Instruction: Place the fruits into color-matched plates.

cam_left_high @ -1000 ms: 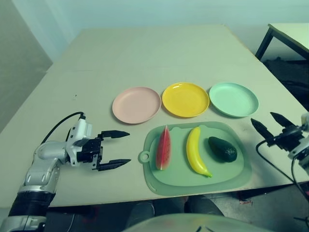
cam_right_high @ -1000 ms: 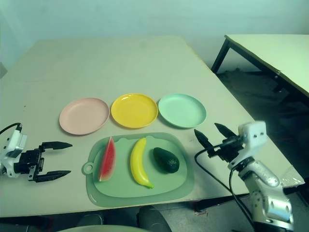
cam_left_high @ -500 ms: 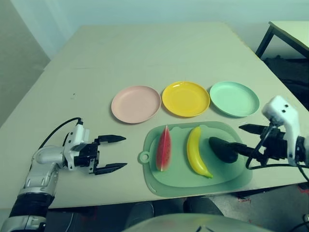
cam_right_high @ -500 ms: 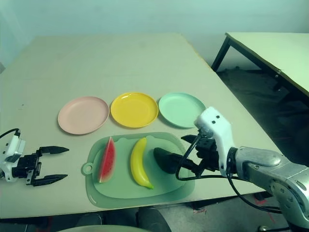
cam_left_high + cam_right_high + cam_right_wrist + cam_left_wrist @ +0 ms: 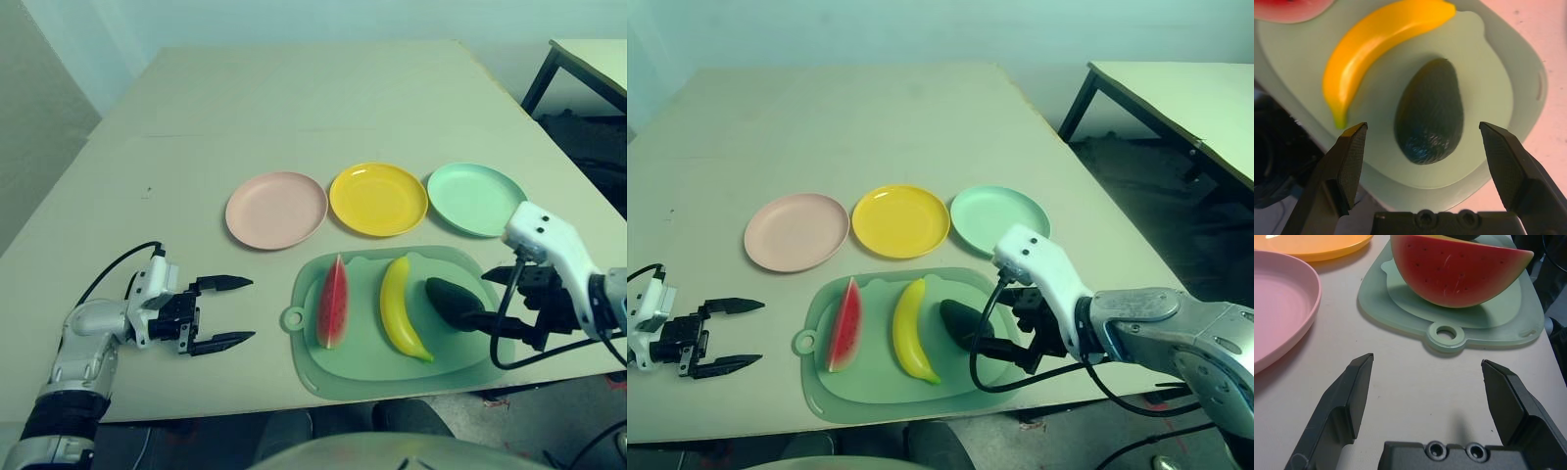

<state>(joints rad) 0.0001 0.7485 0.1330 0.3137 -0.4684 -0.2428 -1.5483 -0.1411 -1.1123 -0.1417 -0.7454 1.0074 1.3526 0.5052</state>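
Right wrist view: the right claw (image 5: 1423, 128) is spread wide around the avocado (image 5: 1429, 112), ungripped on the green mat (image 5: 1535, 93). Watermelon wedge (image 5: 333, 304) and banana (image 5: 397, 311) lie there too; nothing is plated yet

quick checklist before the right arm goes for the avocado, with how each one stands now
1. Right gripper open: ok, fingers spread wide.
2. Avocado lined up between the right fingers: ok, it lies ahead between the tips in the wrist view.
3. Avocado gripped: not ok, the fingers have not closed on it.
4. Mint green plate free to receive it: ok, nothing on it.
5. Left gripper out of the way: ok, open beside the green mat, on the watermelon side.
6. Fingertips low enough to close around the avocado: cannot tell.
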